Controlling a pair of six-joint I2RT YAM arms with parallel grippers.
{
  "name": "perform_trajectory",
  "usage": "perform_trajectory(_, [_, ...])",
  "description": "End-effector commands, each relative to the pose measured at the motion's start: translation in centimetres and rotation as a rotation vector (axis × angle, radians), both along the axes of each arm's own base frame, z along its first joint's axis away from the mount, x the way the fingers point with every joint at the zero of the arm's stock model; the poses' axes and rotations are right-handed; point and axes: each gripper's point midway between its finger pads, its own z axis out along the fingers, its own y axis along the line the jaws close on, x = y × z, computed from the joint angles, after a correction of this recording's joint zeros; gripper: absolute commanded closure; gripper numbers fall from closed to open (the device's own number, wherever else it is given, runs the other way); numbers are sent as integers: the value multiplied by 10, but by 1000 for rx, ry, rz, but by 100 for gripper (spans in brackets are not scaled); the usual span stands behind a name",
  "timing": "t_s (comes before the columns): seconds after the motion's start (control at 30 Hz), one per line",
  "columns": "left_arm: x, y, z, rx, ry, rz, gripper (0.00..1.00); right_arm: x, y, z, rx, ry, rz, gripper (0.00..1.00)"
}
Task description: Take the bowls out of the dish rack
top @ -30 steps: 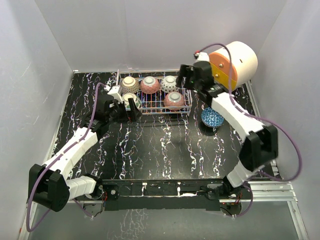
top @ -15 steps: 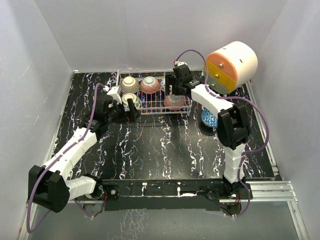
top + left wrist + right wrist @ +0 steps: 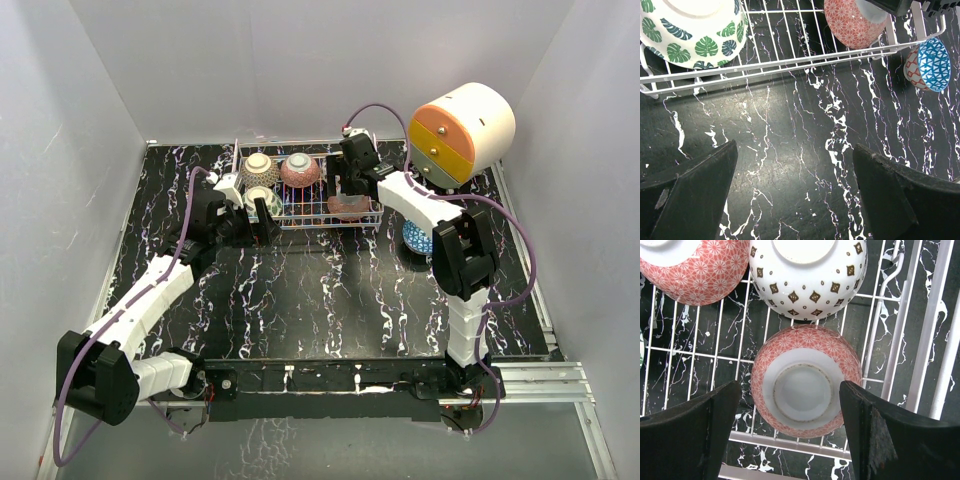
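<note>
The wire dish rack (image 3: pixel 318 214) stands at the back middle of the table. Upside down in it are a grey-white bowl (image 3: pixel 258 165), a red bowl (image 3: pixel 299 170), a green-leaf bowl (image 3: pixel 258 200) and a front-right red bowl (image 3: pixel 349 207). My right gripper (image 3: pixel 350 188) is open above that red bowl (image 3: pixel 805 390), fingers on either side and clear of it; a white diamond-dotted bowl (image 3: pixel 810 280) lies behind. My left gripper (image 3: pixel 262 218) is open and empty over the table just before the rack rail (image 3: pixel 790 62), near the green-leaf bowl (image 3: pixel 690 35). One blue-inside bowl (image 3: pixel 423 237) sits on the table right of the rack.
A big white cylinder with an orange-yellow face (image 3: pixel 465 125) stands at the back right, close to the right arm. White walls enclose the black marbled table on three sides. The blue-inside bowl (image 3: pixel 932 62) stands upright beside the rack's right end.
My right arm has swung left from beside the cylinder to over the rack and lowered above the front-right red bowl. The left arm has barely moved.
</note>
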Motion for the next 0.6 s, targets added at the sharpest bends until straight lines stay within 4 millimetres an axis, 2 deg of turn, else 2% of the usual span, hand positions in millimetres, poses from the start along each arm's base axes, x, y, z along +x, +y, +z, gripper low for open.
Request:
perform_trajectory(0.0, [-4, 0, 7, -11, -13, -14, 3, 6, 0, 10, 6, -49, -19, 16])
perform_trajectory(0.37, [-4, -1, 5, -13, -8, -15, 3, 10, 12, 3, 9, -40, 4, 19])
perform_trajectory(0.57, [-4, 0, 4, -11, -6, -15, 3, 10, 20, 4, 0, -45, 19, 30])
